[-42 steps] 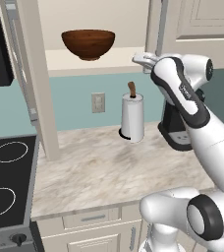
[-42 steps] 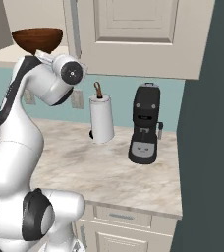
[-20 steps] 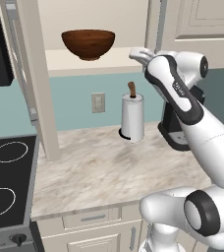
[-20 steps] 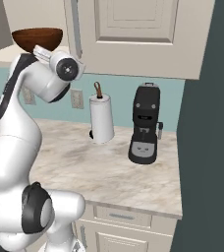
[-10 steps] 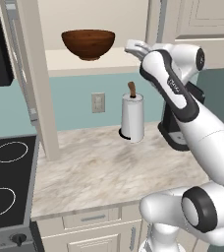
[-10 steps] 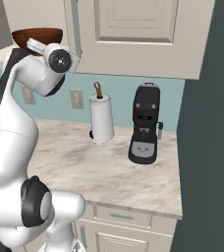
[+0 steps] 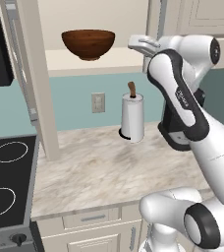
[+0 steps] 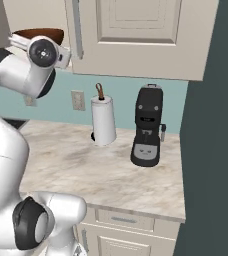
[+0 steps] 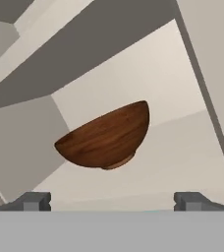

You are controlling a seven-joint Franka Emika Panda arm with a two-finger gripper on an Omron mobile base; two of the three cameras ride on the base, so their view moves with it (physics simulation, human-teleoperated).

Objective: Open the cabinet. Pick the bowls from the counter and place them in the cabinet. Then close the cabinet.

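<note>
The brown bowl (image 7: 88,43) sits on the cabinet shelf (image 7: 97,63), upper centre. The hand (image 9: 112,201) is released, empty, facing it. Withdrawal should be straight back, clear of the door (image 7: 35,74).

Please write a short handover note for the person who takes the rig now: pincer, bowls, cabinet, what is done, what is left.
Pincer: open, empty, facing the brown bowl.
Brown bowl: upright on the cabinet shelf.
Cabinet: left door open.
Counter: paper towel roll and coffee machine; no white bowl seen there.
Done: door open, brown bowl shelved.
Left: find and shelve the white bowl, then close the cabinet.
</note>
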